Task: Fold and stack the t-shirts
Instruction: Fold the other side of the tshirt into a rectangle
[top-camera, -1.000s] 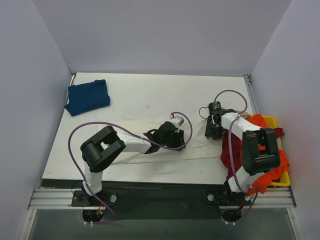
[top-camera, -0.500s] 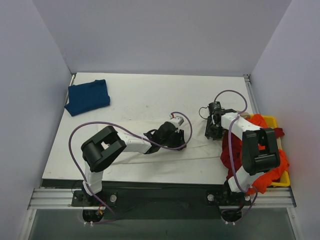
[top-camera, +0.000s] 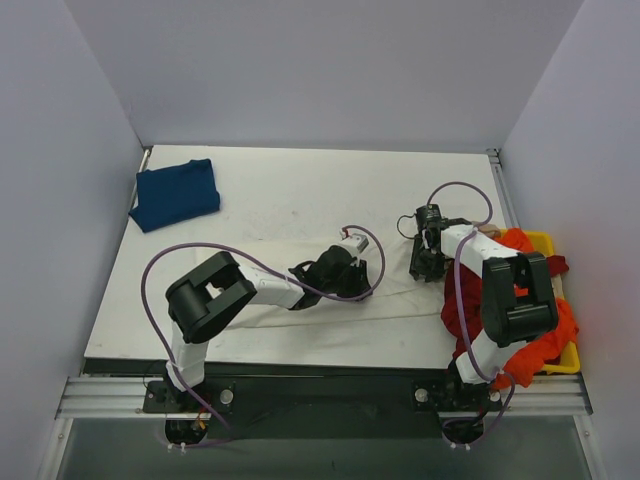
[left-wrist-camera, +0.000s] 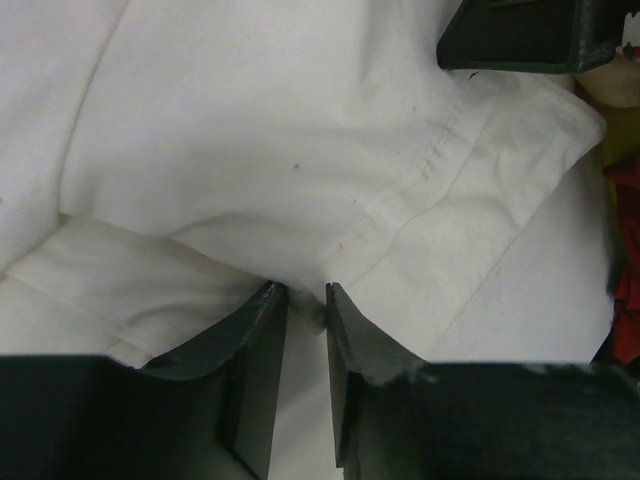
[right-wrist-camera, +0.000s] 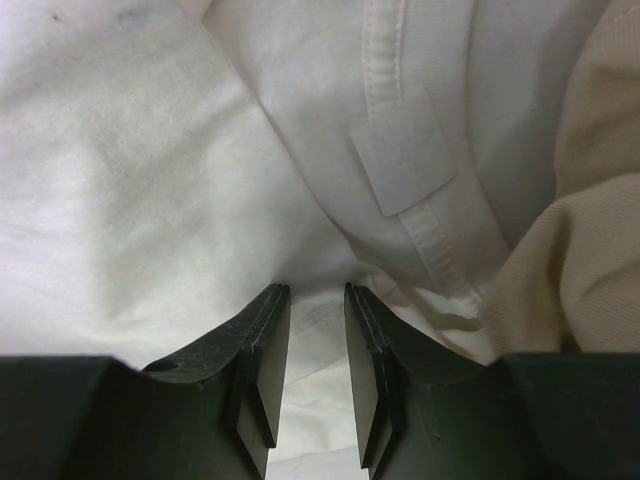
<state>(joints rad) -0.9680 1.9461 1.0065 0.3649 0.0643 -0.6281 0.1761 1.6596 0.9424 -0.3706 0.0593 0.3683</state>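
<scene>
A cream t-shirt (top-camera: 260, 320) lies spread across the front of the table. My left gripper (top-camera: 348, 282) is low over its right part. In the left wrist view the left gripper (left-wrist-camera: 305, 296) has its jaws nearly together, pinching a raised fold of the cream t-shirt (left-wrist-camera: 250, 130) near a hemmed sleeve. My right gripper (top-camera: 425, 264) is at the shirt's right end. Seen from the right wrist, the right gripper (right-wrist-camera: 317, 296) is part open over flat cream t-shirt cloth (right-wrist-camera: 130, 180) by the collar label. A folded dark blue t-shirt (top-camera: 175, 193) sits at the back left.
A yellow bin (top-camera: 556, 243) stands off the table's right edge, heaped with orange (top-camera: 545, 345) and dark red (top-camera: 462, 312) t-shirts. A beige t-shirt (right-wrist-camera: 590, 200) lies just right of my right gripper. A right finger (left-wrist-camera: 520, 35) shows at the top of the left wrist view.
My left gripper's jaws have narrowed onto the cream cloth. Both arms have stayed almost where they were, and the right gripper is unchanged.
</scene>
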